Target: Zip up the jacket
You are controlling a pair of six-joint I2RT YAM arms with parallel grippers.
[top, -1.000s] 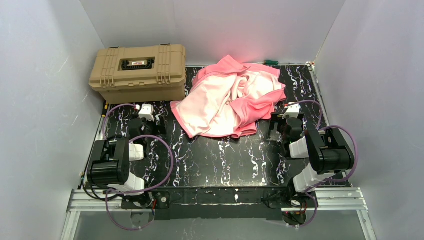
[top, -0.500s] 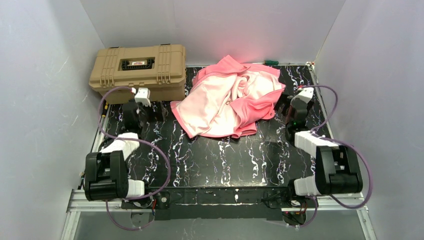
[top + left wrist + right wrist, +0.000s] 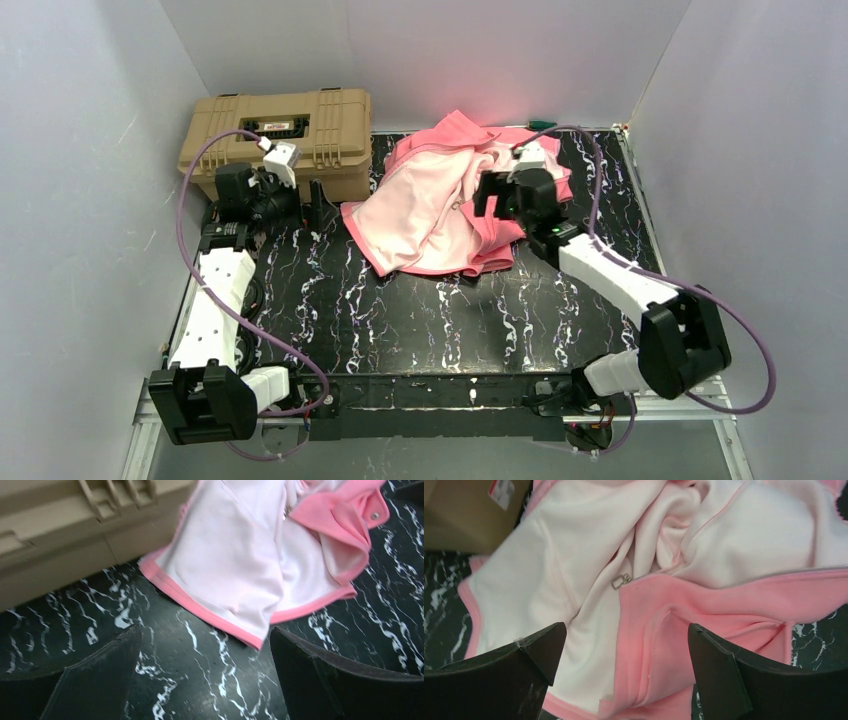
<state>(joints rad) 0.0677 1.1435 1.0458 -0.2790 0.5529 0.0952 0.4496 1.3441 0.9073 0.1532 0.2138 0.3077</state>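
The jacket (image 3: 440, 205) lies crumpled, lining up, in the upper middle of the overhead view. Most of its zipper is buried in the folds; only a small metal pull (image 3: 620, 581) shows in the right wrist view. A green object (image 3: 543, 125) behind the jacket is visible. The right gripper (image 3: 497, 195) hangs over the jacket's right half, its arm stretched up and leftward, claw spread wide and empty. The left gripper (image 3: 297, 198) hovers at upper left beside the tan case (image 3: 275, 140), over the marbled table (image 3: 420, 310), fingers likewise spread, near the jacket's hem.
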